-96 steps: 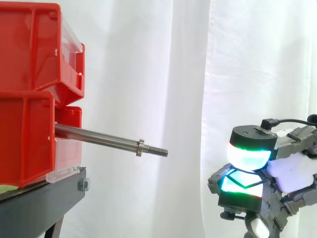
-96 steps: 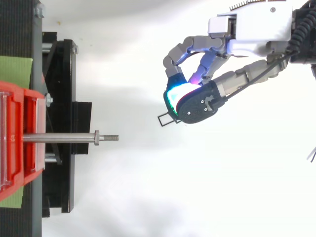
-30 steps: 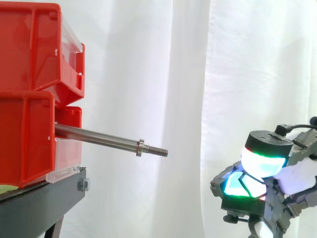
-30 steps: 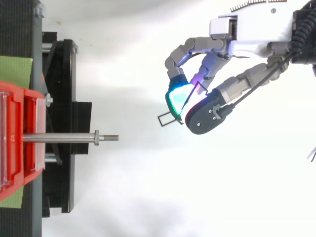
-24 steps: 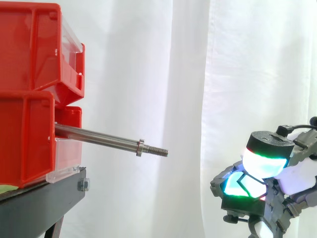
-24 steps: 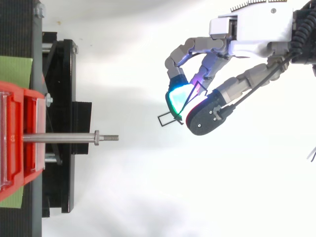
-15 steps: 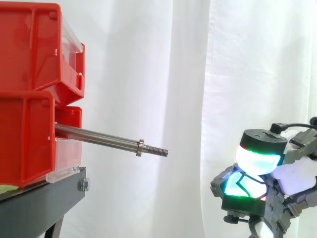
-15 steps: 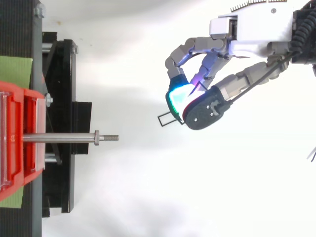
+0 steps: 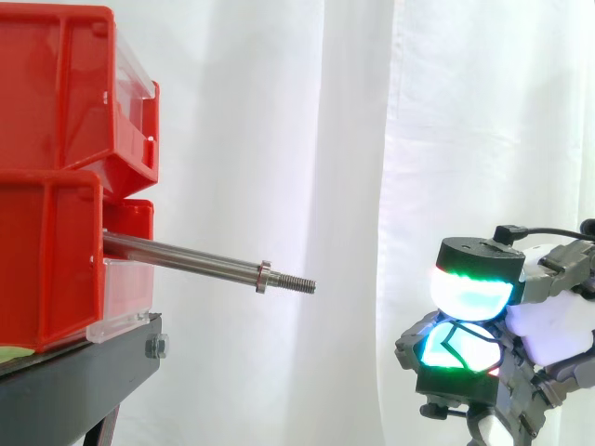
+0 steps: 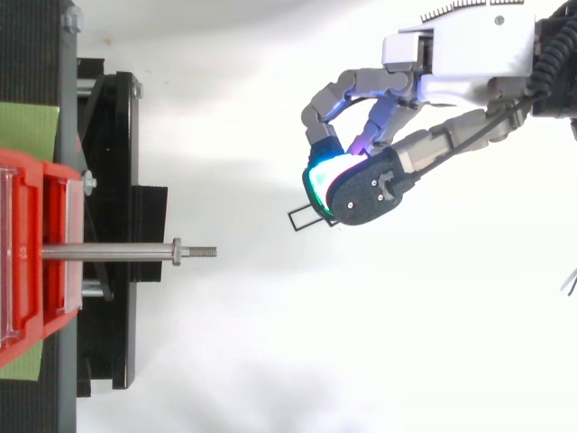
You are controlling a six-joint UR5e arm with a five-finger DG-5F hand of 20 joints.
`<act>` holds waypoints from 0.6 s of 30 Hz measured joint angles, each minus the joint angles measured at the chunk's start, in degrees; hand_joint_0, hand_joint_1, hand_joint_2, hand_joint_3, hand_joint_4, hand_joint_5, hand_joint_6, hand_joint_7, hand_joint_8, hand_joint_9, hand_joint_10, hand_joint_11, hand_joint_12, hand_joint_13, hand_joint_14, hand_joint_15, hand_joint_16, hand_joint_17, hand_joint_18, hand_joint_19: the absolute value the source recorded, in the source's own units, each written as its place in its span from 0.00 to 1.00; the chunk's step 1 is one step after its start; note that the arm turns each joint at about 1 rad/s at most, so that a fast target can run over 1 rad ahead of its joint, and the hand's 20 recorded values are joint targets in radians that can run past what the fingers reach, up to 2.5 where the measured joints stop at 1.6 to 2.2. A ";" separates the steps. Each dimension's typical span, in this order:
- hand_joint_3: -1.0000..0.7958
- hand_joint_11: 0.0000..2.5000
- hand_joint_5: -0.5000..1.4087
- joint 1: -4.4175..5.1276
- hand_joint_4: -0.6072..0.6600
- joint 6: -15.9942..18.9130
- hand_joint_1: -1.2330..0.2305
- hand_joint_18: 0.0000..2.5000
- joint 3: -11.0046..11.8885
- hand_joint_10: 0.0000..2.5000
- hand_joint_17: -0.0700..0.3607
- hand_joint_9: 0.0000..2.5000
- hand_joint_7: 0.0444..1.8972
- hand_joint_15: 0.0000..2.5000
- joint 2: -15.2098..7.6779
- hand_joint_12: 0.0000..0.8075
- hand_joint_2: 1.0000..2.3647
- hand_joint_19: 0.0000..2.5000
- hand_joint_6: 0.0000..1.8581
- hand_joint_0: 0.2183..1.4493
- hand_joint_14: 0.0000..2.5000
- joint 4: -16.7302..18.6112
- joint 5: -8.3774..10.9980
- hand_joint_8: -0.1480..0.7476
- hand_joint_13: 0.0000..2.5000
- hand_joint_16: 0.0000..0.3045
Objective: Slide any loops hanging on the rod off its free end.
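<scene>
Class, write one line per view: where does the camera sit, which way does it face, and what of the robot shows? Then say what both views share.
Side view: beside the work, at about rod height, looking level across; the rod juts right from the red bins; the hand sits low at the right edge.
Top view: above, looking down; the hand reaches in from the upper right, pinching a small wire loop.
Shared: the rod, the red bins and the hand; the rod is bare.
</scene>
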 measured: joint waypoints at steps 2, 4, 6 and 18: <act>0.32 0.13 0.19 0.00 0.60 -0.02 0.41 0.31 0.00 0.00 0.38 0.41 0.70 0.06 0.00 0.33 0.01 0.13 0.42 0.30 0.00 0.00 0.00 0.51 0.35 0.14; 0.39 0.13 0.19 0.01 0.59 -0.03 0.37 0.31 0.00 0.00 0.38 0.40 0.73 0.06 0.00 0.33 0.01 0.14 0.44 0.29 0.00 0.00 0.00 0.51 0.35 0.14; 0.42 0.13 0.18 0.00 0.57 -0.02 0.36 0.31 0.00 0.00 0.38 0.39 0.71 0.05 0.00 0.33 0.01 0.13 0.45 0.29 0.00 0.00 0.00 0.51 0.35 0.14; 0.35 0.13 0.16 -0.09 0.61 0.01 0.31 0.30 0.01 0.00 0.39 0.36 0.67 0.05 0.00 0.33 0.01 0.13 0.46 0.31 0.00 -0.03 -0.30 0.49 0.34 0.14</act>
